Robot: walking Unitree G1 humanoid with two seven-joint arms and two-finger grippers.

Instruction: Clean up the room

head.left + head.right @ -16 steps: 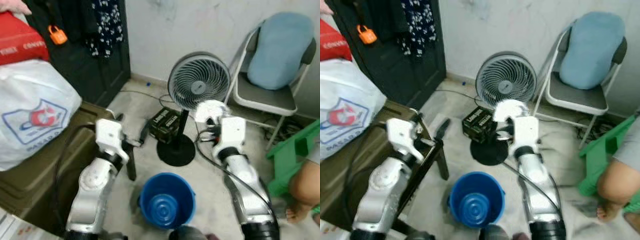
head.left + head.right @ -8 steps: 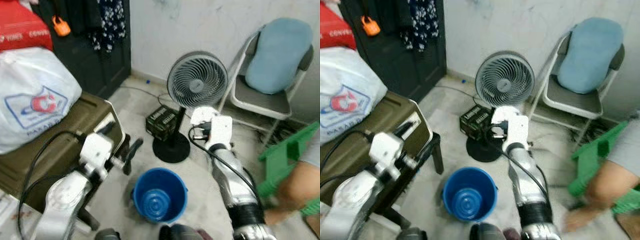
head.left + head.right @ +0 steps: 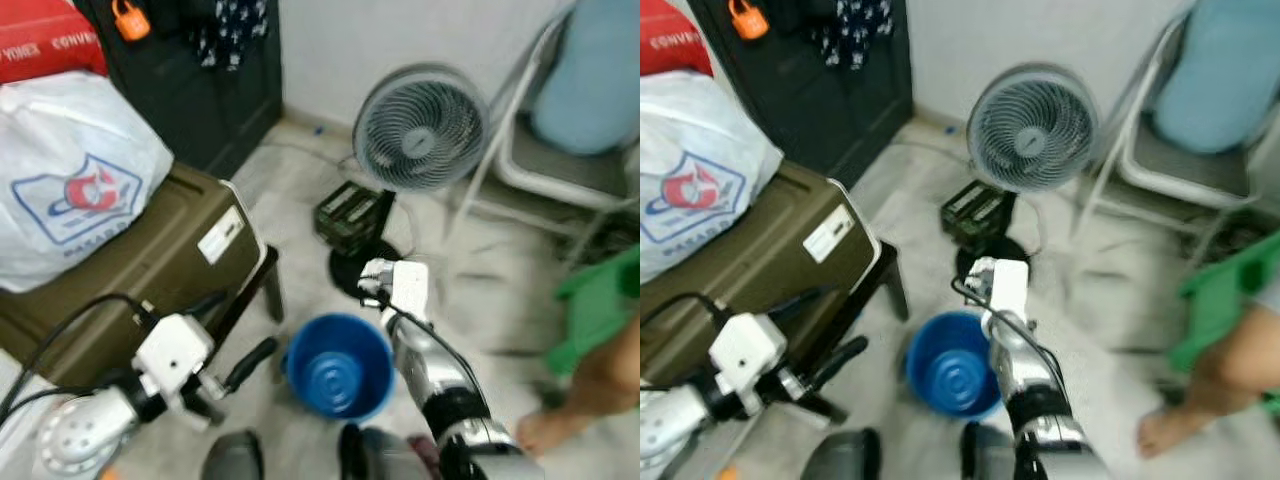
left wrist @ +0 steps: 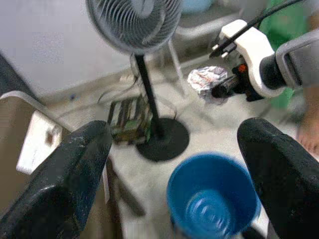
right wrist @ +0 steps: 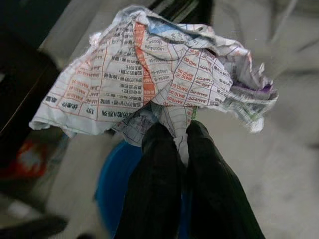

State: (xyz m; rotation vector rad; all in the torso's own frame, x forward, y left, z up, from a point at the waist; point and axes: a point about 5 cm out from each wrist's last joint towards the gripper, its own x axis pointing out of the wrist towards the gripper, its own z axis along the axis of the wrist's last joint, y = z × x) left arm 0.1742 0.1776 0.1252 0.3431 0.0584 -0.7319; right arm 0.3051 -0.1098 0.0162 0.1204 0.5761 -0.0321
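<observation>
— What was the room like?
— A pale floor with a blue bucket just below the right gripper. Beyond it stood a fan on a black base, a dark box beside the pole, a folding chair farther off. An olive trunk carrying a white bag lay beside the left gripper.
— And the grippers?
— The right one was clamped tight on crumpled paper, held above the bucket's far rim. The left one gaped wide, holding nothing.
— Any change?
— Both arms had dropped and drawn back; the paper, earlier up by the fan, was now down by the bucket.
</observation>
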